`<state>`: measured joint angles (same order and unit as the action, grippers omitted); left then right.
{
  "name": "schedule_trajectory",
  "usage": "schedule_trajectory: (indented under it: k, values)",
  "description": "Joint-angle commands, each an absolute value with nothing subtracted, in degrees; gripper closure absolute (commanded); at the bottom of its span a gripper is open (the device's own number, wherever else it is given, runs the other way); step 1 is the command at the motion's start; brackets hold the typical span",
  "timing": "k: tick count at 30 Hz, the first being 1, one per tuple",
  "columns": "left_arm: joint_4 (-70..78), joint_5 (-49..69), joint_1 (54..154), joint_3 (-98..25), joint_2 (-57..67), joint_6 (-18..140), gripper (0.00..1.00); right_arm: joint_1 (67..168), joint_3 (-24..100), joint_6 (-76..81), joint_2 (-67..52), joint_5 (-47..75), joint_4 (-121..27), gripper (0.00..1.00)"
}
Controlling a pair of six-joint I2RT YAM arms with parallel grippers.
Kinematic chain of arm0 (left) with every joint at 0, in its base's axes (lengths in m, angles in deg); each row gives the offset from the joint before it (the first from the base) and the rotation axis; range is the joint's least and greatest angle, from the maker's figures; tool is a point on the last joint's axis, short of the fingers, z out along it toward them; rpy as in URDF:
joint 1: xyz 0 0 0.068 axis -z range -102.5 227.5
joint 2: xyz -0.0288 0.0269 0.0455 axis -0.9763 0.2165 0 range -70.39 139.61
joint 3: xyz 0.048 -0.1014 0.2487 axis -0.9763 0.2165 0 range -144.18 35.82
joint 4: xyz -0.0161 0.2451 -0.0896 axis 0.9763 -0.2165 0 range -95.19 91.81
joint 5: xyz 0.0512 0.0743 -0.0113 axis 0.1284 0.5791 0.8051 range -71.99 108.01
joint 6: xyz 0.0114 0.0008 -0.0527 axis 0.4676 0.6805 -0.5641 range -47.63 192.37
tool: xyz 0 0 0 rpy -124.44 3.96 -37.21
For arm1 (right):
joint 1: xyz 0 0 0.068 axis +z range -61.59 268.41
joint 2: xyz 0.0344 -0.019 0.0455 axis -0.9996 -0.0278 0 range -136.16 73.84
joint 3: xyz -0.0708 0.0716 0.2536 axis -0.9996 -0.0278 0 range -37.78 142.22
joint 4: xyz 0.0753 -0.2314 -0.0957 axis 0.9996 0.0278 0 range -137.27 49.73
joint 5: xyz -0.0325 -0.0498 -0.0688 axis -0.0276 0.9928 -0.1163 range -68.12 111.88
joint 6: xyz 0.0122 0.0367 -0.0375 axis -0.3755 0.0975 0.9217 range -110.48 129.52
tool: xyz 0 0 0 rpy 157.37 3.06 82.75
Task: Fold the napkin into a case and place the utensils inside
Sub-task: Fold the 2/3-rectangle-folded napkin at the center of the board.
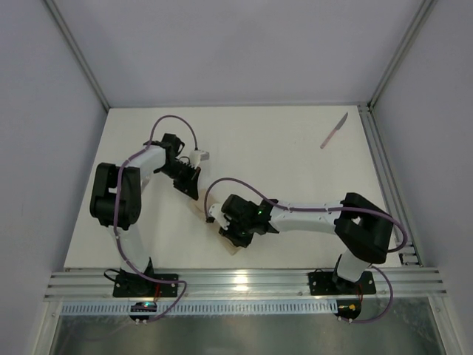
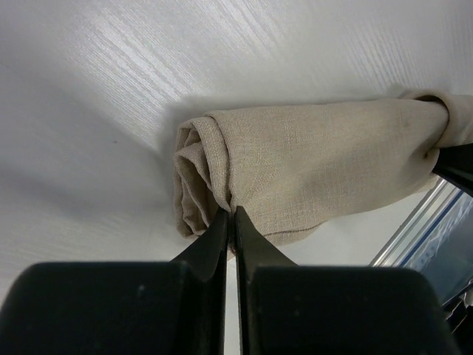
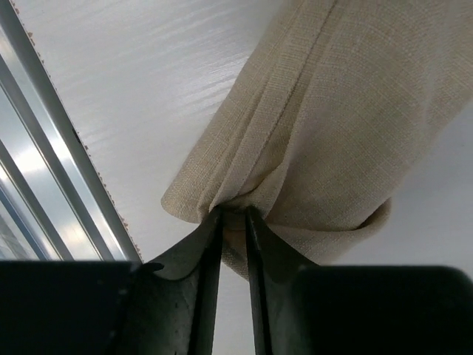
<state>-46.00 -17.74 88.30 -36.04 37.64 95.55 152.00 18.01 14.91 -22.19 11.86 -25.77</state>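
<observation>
Our left gripper [image 2: 230,216] has its jaws pressed together on the rolled end of the napkin [image 2: 318,163], and our right gripper [image 3: 233,216] pinches the gathered cloth at the other end, jaws narrow, so the beige cloth lies between them near the front middle of the table [image 1: 281,148] as a long, loosely rolled bundle with soft creases. We judge the folding under way, not finished; the knife [image 1: 334,131] lies well apart at the far right, outside the cloth, and we see no other utensil
</observation>
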Motion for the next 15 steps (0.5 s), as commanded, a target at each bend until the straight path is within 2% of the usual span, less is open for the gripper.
schedule_trajectory:
  k: [1, 2, 5, 6, 9, 15]
  values:
    - [-47.59, -18.82, 88.39, -34.76, 38.07, 97.5, 1.0, 150.46, 17.24, 14.71, -18.56, 14.76, -24.76, 0.75]
    - [-47.32, -18.82, 88.39, -34.15, 37.8, 97.42, 1.0, 149.59, 17.15, 14.71, -14.71, 14.06, -25.72, 0.65]
    - [-46.71, -18.55, 88.48, -33.62, 36.75, 97.33, 1.0, 148.18, 18.03, 13.22, -9.76, 9.33, -27.92, 0.49]
    - [-46.62, -18.64, 88.48, -33.09, 36.4, 97.41, 1.0, 146.78, 18.21, 12.69, -7.92, 7.48, -29.76, 0.4]
    - [-45.83, -18.55, 88.48, -32.21, 35.34, 97.42, 0.99, 141.79, 18.3, 9.79, -7.99, 2.38, -34.33, 0.32]
    - [-45.74, -18.47, 88.48, -32.03, 34.99, 97.59, 0.97, 131.23, 21.54, 2.06, -17.9, -3.07, -44.79, 0.3]
